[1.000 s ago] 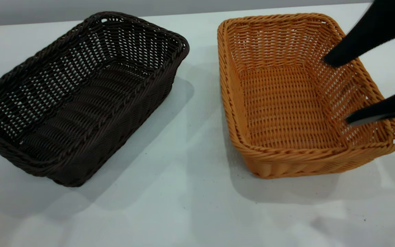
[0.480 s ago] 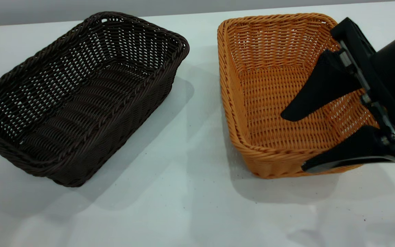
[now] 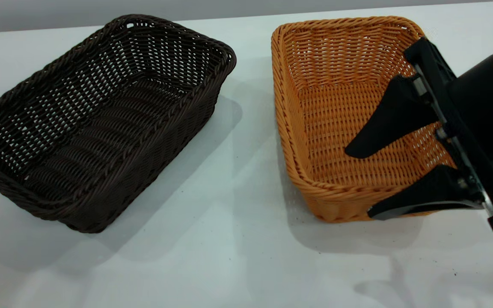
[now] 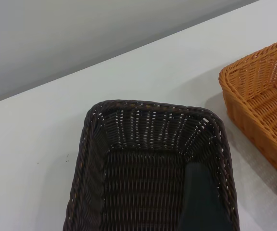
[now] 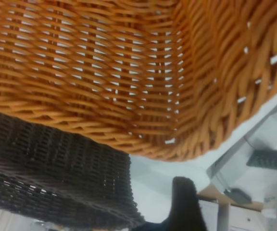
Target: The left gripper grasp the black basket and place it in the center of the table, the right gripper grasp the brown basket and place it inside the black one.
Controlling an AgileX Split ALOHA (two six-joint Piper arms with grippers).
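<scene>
Orange-tan wicker fills the right side of the exterior view: the brown basket (image 3: 357, 124) stands upright on the white table (image 3: 238, 256), its long side at a clear angle to that of the black basket (image 3: 96, 119), which sits well apart to the left, also upright and angled slightly. The right gripper (image 3: 362, 182) reaches in from the right edge with its two tapered fingers spread apart; the upper finger (image 3: 383, 124) points down into the brown basket's interior, while the lower finger (image 3: 417, 201) lies outside the basket's near wall, so the near rim falls between them. Whether either finger touches the weave cannot be told. In the left wrist view, the black basket (image 4: 153, 168) lies directly below, with one dark finger (image 4: 201, 202) over its inside; the left gripper's state cannot be told.
</scene>
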